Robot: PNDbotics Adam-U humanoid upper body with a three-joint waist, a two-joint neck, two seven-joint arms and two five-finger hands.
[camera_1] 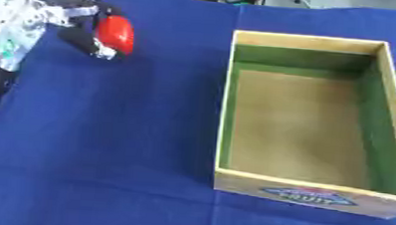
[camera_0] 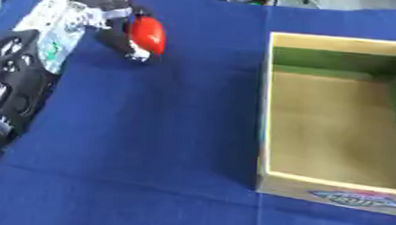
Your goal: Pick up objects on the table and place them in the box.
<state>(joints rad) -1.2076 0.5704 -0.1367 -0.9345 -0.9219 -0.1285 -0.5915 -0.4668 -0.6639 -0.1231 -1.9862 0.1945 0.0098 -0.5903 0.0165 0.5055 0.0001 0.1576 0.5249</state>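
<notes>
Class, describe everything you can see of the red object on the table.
The red object is smooth, glossy and oval, plastic-looking, its exact kind unclear. It sits upright-ish at the far left of the blue tablecloth, well left of the wooden box. The left hand has its dark fingers curled round it from the left and below.

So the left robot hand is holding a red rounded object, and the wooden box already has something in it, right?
Not quite. The left robot hand does hold the red rounded object, but the open wooden box with green inner walls holds nothing, as the right eye view shows.
</notes>
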